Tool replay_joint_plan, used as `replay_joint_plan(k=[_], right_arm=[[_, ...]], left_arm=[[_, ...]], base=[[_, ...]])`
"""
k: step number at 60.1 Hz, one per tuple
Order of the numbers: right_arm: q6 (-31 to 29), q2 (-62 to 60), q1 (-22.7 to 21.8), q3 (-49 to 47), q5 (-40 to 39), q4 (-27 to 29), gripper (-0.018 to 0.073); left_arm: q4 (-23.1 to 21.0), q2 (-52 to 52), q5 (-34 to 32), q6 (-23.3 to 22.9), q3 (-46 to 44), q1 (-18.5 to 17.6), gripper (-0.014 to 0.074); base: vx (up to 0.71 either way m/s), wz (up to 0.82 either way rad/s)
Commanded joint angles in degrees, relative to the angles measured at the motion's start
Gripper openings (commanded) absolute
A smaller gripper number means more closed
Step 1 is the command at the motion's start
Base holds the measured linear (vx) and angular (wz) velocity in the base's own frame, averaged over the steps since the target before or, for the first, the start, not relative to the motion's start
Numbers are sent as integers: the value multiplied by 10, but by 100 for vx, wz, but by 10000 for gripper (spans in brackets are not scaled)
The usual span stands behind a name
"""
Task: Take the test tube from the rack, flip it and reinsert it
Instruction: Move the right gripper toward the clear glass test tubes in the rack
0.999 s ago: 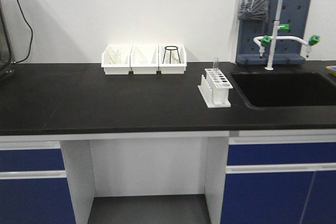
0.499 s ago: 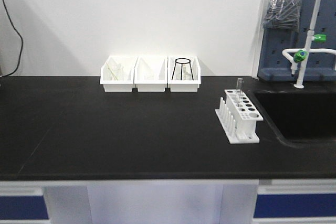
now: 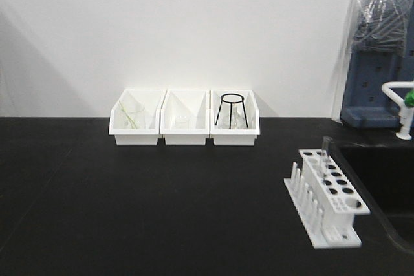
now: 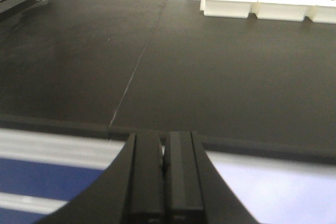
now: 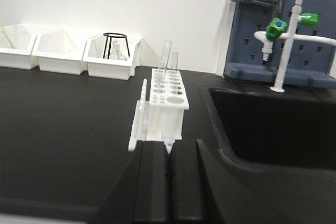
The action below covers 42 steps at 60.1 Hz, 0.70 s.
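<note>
**Both grippers closed and empty; test tube upright in the rack ahead of the right gripper**

The right gripper (image 5: 169, 150) has its two dark fingers pressed together with nothing between them. Straight ahead of it, just past the fingertips in the wrist view, the white rack (image 5: 163, 103) stands on the black table (image 5: 63, 129), its long side running away from the gripper. The test tube (image 5: 166, 56) stands upright in a hole at the rack's far end, rising well above the top plate. Just beside it is a shorter clear shape (image 5: 175, 62); I cannot tell whether that is a second tube. In the front view the tube is only a faint blur at that end of the rack.

Ahead and to the right of this gripper lies the dark sink (image 5: 273, 124). Behind the sink are a white faucet (image 5: 286, 40) with green fittings and a blue pegboard (image 5: 247, 45). Ahead and to the left, well beyond the rack, three white bins (image 5: 58, 53) sit in a row against the wall. The bin nearest the rack holds a black wire tripod (image 3: 231, 109).

The left gripper (image 4: 165, 140) is likewise closed on nothing. It sits out past the table's front edge, with a blue drawer front (image 4: 31, 177) to its lower left. The bins are far ahead to its right, and the rack and tube are out of its view.
</note>
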Motion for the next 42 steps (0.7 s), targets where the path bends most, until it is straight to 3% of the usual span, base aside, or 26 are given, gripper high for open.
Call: replay_joint_plan(k=[1, 42], right_arm=[[-3, -6, 2, 0, -45, -1, -10], [-3, -6, 2, 0, -45, -1, -8]], left_arm=[[-2, -2, -50, 0, 1, -2, -6], [-2, -2, -50, 0, 1, -2, -6]], base=[[46, 3], [36, -2]])
